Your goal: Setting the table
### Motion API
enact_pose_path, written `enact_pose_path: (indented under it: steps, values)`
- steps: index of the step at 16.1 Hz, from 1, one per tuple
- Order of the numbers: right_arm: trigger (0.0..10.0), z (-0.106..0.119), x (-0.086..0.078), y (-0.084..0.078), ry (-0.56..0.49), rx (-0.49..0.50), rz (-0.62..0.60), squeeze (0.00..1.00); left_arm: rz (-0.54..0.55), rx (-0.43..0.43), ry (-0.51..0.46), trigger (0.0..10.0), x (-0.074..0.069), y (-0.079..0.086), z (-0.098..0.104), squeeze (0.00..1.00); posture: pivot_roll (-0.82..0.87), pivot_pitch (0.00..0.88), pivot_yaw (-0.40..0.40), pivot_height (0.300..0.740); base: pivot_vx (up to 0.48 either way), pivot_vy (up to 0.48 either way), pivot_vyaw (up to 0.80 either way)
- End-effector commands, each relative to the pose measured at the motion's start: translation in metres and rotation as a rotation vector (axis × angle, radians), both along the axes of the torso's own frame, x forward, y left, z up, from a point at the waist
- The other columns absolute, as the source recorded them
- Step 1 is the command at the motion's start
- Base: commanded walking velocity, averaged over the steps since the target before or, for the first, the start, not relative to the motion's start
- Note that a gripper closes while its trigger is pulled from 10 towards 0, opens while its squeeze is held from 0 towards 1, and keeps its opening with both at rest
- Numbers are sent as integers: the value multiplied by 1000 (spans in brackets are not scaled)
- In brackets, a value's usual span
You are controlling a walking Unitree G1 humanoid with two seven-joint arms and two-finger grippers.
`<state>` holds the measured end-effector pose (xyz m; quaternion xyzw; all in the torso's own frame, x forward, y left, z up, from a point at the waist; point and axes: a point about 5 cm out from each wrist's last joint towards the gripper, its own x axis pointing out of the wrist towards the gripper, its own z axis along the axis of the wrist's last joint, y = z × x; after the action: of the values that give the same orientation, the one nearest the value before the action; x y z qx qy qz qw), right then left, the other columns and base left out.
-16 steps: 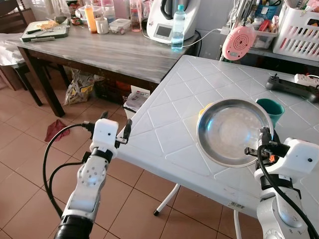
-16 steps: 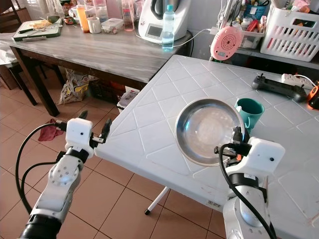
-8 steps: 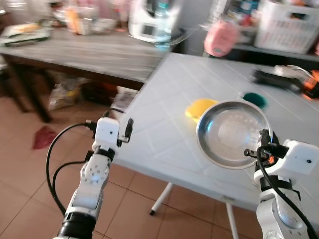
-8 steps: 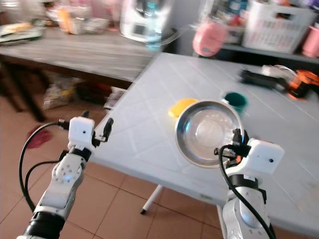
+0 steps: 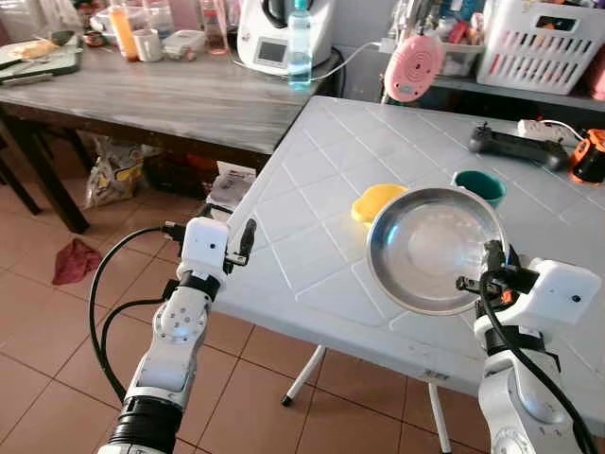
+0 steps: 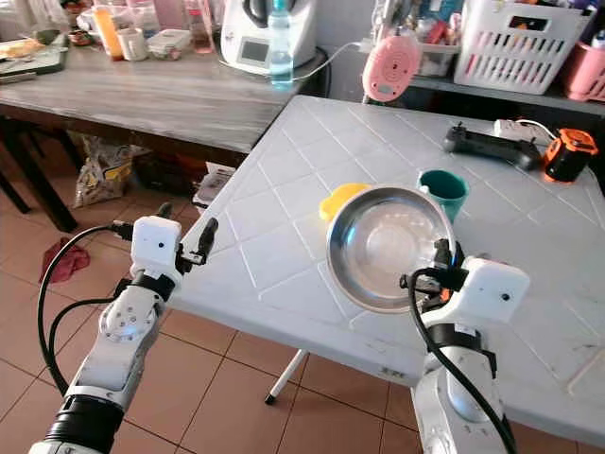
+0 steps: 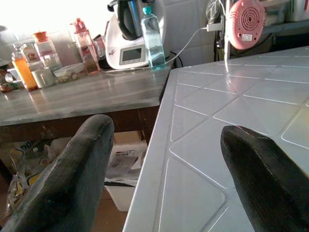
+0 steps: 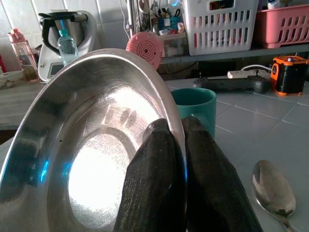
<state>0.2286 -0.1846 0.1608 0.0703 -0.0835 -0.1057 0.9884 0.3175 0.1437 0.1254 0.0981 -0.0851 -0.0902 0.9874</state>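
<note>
Round stainless-steel bowl (image 5: 435,248), tilted above the white diamond-patterned plastic table (image 5: 312,203), its rim pinched by the right gripper (image 8: 176,145). The view has steadied since a blurred half-second earlier; placement likely follows. Left gripper (image 5: 225,248) hovers spread, empty.

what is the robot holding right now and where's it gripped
The right gripper holds the steel bowl, its fingers pinched on the near rim. The left gripper is open and holds nothing.

White table (image 5: 312,218) (quilted top) bears teal cup (image 5: 478,185), spoon (image 8: 273,192).
</note>
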Motion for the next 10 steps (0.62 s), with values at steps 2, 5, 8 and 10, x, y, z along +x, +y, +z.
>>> enact_pose_path:
  steps: [2,5,8,10]
  values:
    - [10000,1,0,0,-8,-14,-4,0,-22,6,6,10000,3,-3,3,0,59,51,29,740,0,285,0]
    - [10000,2,-1,-7,-8,-31,-11,0,-31,19,5,10000,5,-2,4,0,55,50,34,740,0,341,0]
    - [10000,3,0,-6,-15,-32,-21,0,-36,22,12,10000,6,-3,3,0,54,47,38,740,0,459,0]
    - [10000,2,0,-3,-13,-28,-17,0,-39,24,15,10000,7,-4,2,0,53,43,38,740,0,480,0]
